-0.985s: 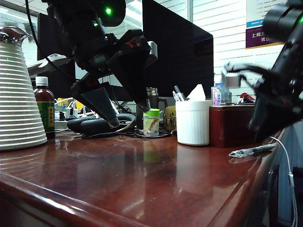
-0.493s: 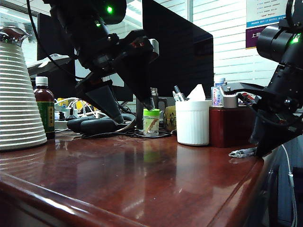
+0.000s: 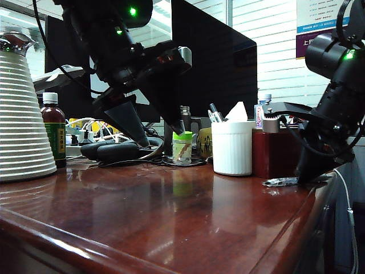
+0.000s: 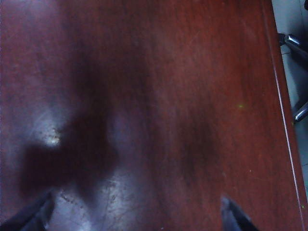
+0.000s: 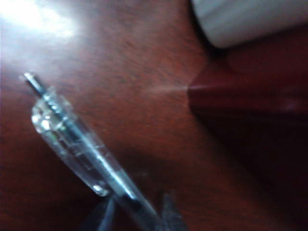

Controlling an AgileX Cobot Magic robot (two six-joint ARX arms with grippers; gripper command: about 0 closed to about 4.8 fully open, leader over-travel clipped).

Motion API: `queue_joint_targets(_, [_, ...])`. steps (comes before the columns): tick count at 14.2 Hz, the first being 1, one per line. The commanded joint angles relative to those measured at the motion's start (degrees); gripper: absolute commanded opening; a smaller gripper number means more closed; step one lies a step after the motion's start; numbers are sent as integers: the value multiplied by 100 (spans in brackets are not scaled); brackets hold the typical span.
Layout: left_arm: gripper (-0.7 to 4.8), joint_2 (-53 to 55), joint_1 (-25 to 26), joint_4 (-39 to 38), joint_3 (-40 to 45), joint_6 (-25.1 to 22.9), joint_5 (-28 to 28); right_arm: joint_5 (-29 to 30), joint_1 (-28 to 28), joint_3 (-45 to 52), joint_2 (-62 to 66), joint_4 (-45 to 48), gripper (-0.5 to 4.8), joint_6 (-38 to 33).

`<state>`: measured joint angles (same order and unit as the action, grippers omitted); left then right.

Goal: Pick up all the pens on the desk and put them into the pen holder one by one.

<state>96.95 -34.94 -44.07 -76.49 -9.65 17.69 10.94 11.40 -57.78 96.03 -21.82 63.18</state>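
The right gripper point(image 5: 137, 211) pinches the clear-and-silver pen point(image 5: 72, 134), which lies on the desk point(image 3: 171, 217) beside the dark red box point(image 3: 276, 151) and white ribbed pen holder point(image 3: 232, 147). The left gripper point(image 3: 157, 136) hangs spread above the desk; the poster point(image 3: 319, 25) has unreadable print.

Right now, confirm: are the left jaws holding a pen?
No. The left gripper hangs wide open over bare desk, no pen between its jaws.

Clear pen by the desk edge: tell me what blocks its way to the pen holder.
Nothing visible. The clear pen lies at the right gripper, beside the dark red box; bare desk leads to the pen holder.
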Motion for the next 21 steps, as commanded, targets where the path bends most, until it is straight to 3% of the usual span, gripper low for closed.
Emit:
queue_joint_targets(1, [466,-15,0,46,-2,-42,-15,374,11,39,87,-369,117,-173])
queue_joint_targets(3, [466,-15,0,44,-2,-42,-15,420,42,39,87,-378,111,-352])
queue_joint_targets(5, [466,-15,0,46,-2,-44,-13,448,118,39,87,-551,-1,-363])
queue_joint_targets(9, [466,-15,0,50,-2,-44,-15,634,557,37,37,-125,-5,-1084])
queue_joint_targets(14, [466,-17,28,66,-2,-48,-264,1314,807,37,-837,1976,-5,-3685])
queue_joint_targets(16, [466,-17,26,275,-2,-42,-310,1344,807,37,-1134,3407,-5,-4865])
queue_joint_targets(17, [466,-17,24,452,-4,-33,-308,1314,807,37,-1121,4603,-5,-5495])
queue_joint_targets(20, [466,-17,24,525,-4,28,-317,975,678,39,-813,5519,-5,-6096])
queue_joint_targets(21, [466,-17,24,610,-4,28,-350,1005,586,42,-581,5851,-5,-6585])
